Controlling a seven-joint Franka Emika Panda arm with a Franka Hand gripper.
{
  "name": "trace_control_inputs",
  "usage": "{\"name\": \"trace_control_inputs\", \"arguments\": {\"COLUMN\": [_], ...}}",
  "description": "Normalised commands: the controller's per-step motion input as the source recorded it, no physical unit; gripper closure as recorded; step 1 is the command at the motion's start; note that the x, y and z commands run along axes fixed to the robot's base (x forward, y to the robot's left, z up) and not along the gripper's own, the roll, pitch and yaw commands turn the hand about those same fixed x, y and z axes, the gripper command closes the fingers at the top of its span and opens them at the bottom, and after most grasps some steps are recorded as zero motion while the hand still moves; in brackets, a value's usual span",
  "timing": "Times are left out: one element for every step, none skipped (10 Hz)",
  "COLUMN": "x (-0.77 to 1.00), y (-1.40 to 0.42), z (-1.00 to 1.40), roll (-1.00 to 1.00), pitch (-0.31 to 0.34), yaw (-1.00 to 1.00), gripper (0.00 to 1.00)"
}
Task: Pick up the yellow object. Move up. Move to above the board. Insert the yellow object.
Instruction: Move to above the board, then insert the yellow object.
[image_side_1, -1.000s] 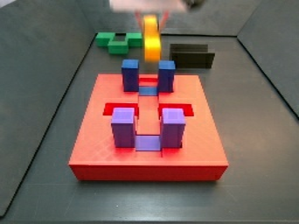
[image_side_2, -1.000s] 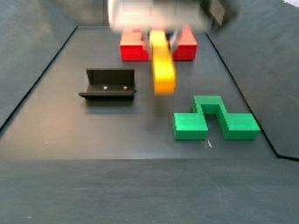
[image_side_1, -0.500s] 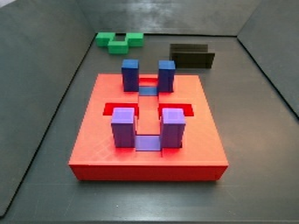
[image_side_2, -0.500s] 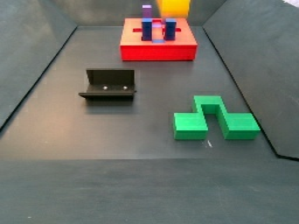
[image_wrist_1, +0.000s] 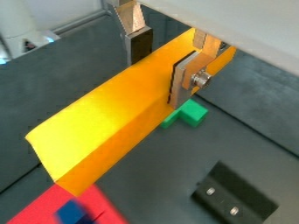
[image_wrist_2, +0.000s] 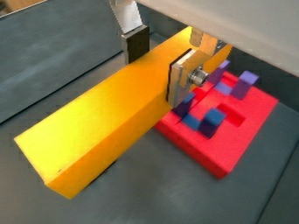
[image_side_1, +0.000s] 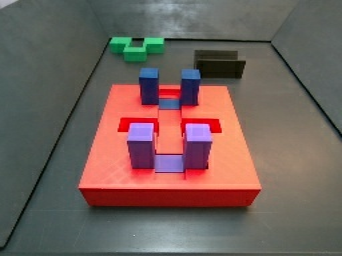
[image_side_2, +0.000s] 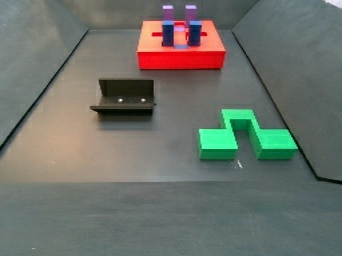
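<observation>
The yellow object (image_wrist_1: 111, 122) is a long yellow-orange bar, and in both wrist views my gripper (image_wrist_1: 162, 63) is shut on it near its middle. The bar (image_wrist_2: 100, 131) hangs in the air, high over the floor. In a wrist view the board (image_wrist_2: 232, 144), a red slab with blue-purple posts (image_wrist_2: 219, 87), lies below and beside the bar's gripped middle. A corner of the board (image_wrist_1: 35, 210) also shows under one end of the bar. Both side views show the board (image_side_1: 167, 165) (image_side_2: 181, 58) with nothing in its middle slots; gripper and bar are out of their frame.
The dark fixture (image_side_2: 124, 97) (image_side_1: 221, 63) (image_wrist_1: 233, 197) stands on the floor apart from the board. Green blocks (image_side_2: 245, 137) (image_side_1: 135, 45) (image_wrist_1: 184, 114) lie beyond it. Dark walls enclose the floor on all sides.
A second ago the gripper with the yellow bar hung low beyond the board in one side view and in front of it in the other. It has since risen out of those views; board, fixture and green blocks have not moved.
</observation>
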Motion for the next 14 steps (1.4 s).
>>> {"name": "trace_control_inputs", "arguments": {"x": [-0.04,-0.03,-0.02,0.02,0.06,0.08,0.07,0.06,0.00,0.00,0.00,0.23,0.76,0.79], "y": [-1.40,-1.40,-1.40,-1.40,-0.79,-0.45,-0.28,-0.19,-0.13,-0.14,-0.13,-0.11,-0.05,-0.05], "z": [0.22,0.24,0.24,0.24,0.15,0.09,0.06,0.06,0.00,0.00,0.00,-0.03,-0.10,-0.27], "roll": [0.05,0.02,0.01,0.01,0.01,0.01,0.01,0.02,0.11,0.12,0.11,0.09,0.04,0.06], "pitch": [0.131,0.114,0.106,0.113,0.139,0.149,0.139,0.121,0.017,0.014,0.011,0.043,0.059,0.034], "yaw": [-0.08,-0.03,-0.02,-0.01,0.00,0.00,0.01,0.01,0.00,0.00,0.00,0.00,-0.10,-0.06], "gripper": [1.00,1.00,1.00,1.00,1.00,1.00,1.00,1.00,1.00,1.00,1.00,1.00,1.00,1.00]}}
